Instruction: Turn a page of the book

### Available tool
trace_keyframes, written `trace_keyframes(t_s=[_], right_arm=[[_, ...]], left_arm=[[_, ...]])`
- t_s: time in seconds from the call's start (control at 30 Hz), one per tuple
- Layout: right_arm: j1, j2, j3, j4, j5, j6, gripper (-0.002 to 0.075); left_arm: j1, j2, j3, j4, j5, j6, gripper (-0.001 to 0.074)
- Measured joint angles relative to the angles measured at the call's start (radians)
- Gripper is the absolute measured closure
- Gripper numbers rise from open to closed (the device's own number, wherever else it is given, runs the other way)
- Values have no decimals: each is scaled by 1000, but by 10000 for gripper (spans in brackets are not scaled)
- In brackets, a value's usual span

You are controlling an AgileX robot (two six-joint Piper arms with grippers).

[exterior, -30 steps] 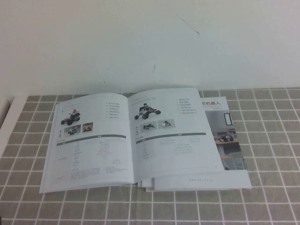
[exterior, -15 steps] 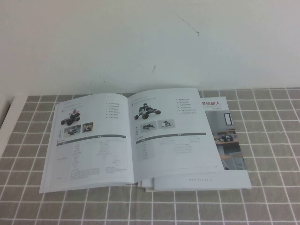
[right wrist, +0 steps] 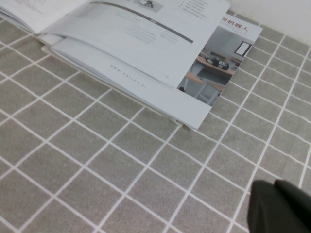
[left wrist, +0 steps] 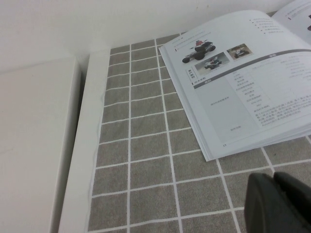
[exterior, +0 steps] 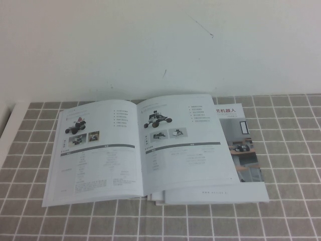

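- Right gripper (right wrist: 277,206) hangs above the tiled tablecloth (right wrist: 97,170), fingers pressed together on nothing; the book (right wrist: 160,73) lies open ahead of it, apart
- Left gripper (left wrist: 278,203) sits low over the cloth, its dark fingers together, empty; the book's near corner lies just ahead
- Beyond both claws, the page (exterior: 183,143) with the dark rover lies flat right of the spine, a room-photo leaf (exterior: 246,155) showing past its edge

1. Book (exterior: 150,150) open flat on the worktop (exterior: 291,165), near the wall (exterior: 160,45) behind.
2. Page (exterior: 183,143) lying right of the spine, over the leaves beneath.
3. Left gripper (left wrist: 279,204) near the book's left corner, right gripper (right wrist: 279,206) near its right corner, both apart from it.
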Motion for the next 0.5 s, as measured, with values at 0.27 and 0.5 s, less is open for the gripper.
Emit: trace_keyframes(t_s=[0.27,0.5], right_arm=[[0,0,0,0,0,0,727],[0,0,0,0,0,0,727]], left_arm=[[0,0,0,9,0,0,738],[0,0,0,9,0,-1,738]])
